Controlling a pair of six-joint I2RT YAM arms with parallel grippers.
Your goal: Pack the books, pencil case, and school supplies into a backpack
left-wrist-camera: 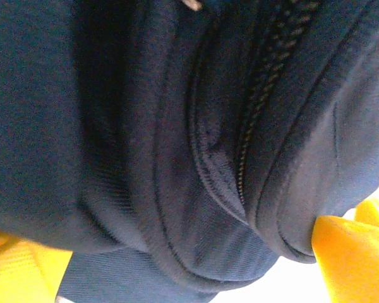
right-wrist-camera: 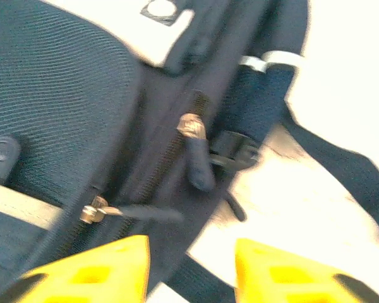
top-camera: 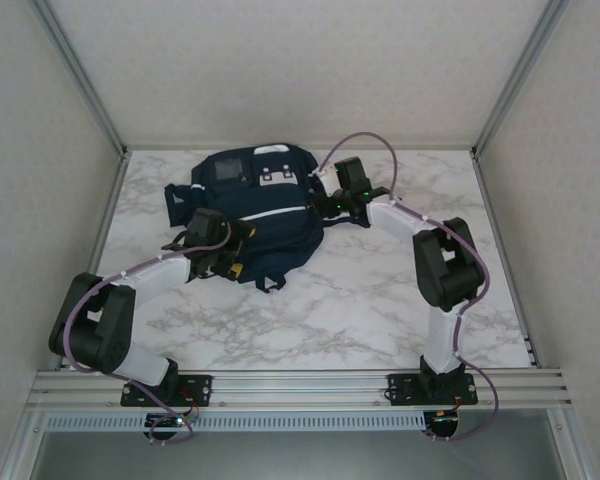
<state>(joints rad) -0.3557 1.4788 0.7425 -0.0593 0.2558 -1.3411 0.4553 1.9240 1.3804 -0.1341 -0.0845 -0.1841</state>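
Left gripper (left-wrist-camera: 186,259) is released, jaws spread wide and pressed against the near-left flank of the backpack (top-camera: 265,205), which lies on the table (top-camera: 400,300) left of centre, toward the far edge; the zip (left-wrist-camera: 256,120) looks closed there. Right gripper (right-wrist-camera: 189,271) at the backpack's right side is released too, nothing between its fingers, just short of 2 zip pulls (right-wrist-camera: 192,129). Risk: either arm moving off could snag fabric or a pull and drag the backpack; the buckle (right-wrist-camera: 237,151) and strap (right-wrist-camera: 341,164) crowd the right approach.
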